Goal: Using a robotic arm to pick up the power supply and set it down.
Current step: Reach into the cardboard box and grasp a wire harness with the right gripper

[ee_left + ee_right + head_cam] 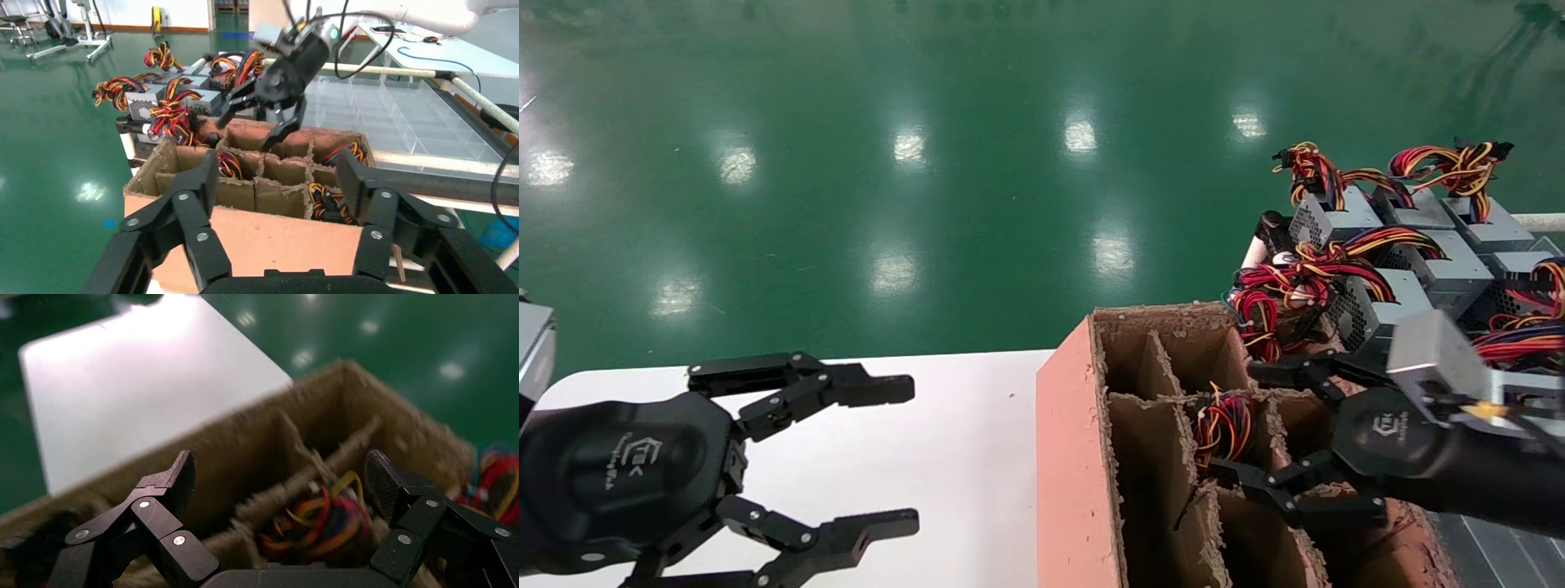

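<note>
Power supply (1223, 426) sits low in a middle cell of the divided cardboard box (1075, 457); only its looped red, yellow and black wires show at the top, so the body's long axis and heading cannot be told. White counter (960, 457) carries the box at its right end. Further power supplies (1418, 253) stand beyond the box. Right end effector (1258, 437) hovers over the wires, fingers spread wide. Left end effector (887, 457) hovers over the counter, fingers likewise wide.

- The divided box (1075, 457) stands on the table (960, 441), at its right end.
- A power supply (1223, 426) sits in a middle compartment.
- More supplies (1410, 245) lie behind the box, to its right.
</note>
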